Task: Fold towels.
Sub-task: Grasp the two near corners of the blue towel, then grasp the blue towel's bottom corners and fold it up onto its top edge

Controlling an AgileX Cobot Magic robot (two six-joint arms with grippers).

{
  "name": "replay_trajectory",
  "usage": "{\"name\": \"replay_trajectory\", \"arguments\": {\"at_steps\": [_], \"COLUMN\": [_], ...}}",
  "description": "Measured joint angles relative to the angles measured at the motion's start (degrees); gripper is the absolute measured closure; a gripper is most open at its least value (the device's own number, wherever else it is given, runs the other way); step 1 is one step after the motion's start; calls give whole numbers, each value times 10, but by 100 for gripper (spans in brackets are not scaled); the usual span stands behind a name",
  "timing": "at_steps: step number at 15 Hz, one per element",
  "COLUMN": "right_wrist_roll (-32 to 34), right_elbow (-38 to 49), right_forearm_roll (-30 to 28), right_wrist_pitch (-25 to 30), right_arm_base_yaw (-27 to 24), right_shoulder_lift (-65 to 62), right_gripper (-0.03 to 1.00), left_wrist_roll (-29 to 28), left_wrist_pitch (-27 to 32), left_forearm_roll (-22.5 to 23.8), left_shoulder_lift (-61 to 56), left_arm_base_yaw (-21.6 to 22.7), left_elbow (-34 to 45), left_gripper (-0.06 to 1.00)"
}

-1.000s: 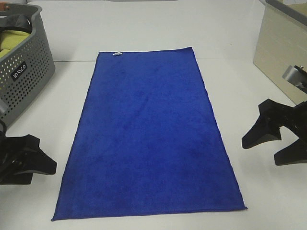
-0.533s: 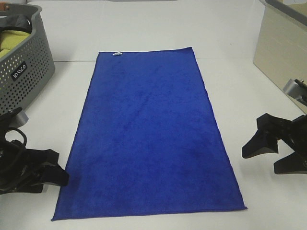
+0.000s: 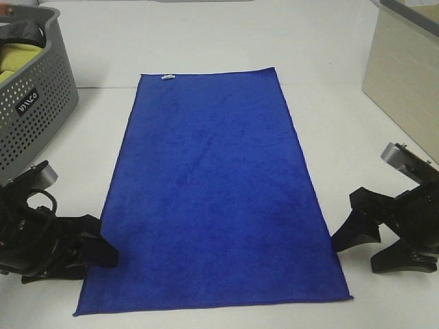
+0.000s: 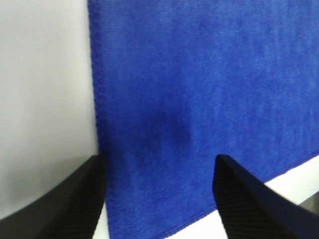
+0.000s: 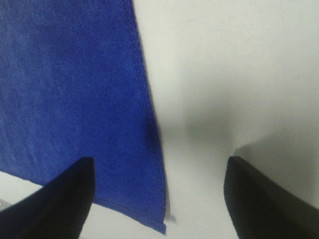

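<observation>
From above, the blue towel (image 3: pixel 212 199) lies flat, lengthwise on the white desk (image 3: pixel 329 62), with the left claw (image 3: pixel 96 264) and right claw (image 3: pixel 357 255) flanking its near corners. Left wrist: the claw is spread, straddling the towel's left edge. Right wrist: the claw is spread across the right edge.

**One blue towel (image 3: pixel 216 192), flat and not folded yet**

You've got a single royal-blue microfibre towel spread out flat on the white table (image 3: pixel 329 48), one layer, no folds in it. It's a long plain rectangle, short edges at the near and far ends. There's a small white tag (image 3: pixel 167 76) on the far short edge, close to its left corner. The surface looks smooth, and the near corners lie flat.
</observation>
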Motion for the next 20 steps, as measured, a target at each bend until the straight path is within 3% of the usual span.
{"name": "replay_trajectory", "arguments": {"at_steps": [2,3,5,7,9,11,14,17,20], "right_wrist_roll": [-23,-23,-23,-23,-23,-23,-22,-6,5], "right_elbow": [-1,-2,-4,-4,-4,-4,-4,1,45], "right_forearm_roll": [36,69,110,122,119,116,113,100,99], "right_wrist_pitch": [3,4,9,8,-6,-10,-12,-11,-8], "right_arm_base_yaw": [48,81,102,102,102,102,102,102,102], "right_shoulder_lift": [22,36,57,71,76,80,72,20,-31], "right_gripper": [28,29,38,54,81,97,97,97,97], "left_wrist_roll": [36,42,45,45,45,45,22,-54,-68], "left_wrist_pitch": [26,33,51,52,38,37,38,38,38], "left_forearm_roll": [-38,-42,-44,-41,-34,-28,13,87,104], "left_shoulder_lift": [18,26,46,57,59,60,38,-11,-60], "left_arm_base_yaw": [0,0,0,0,0,0,0,0,0], "left_elbow": [-1,-6,-23,-33,-33,-33,-33,-24,23], "left_gripper": [36,38,46,61,87,94,94,94,94]}}
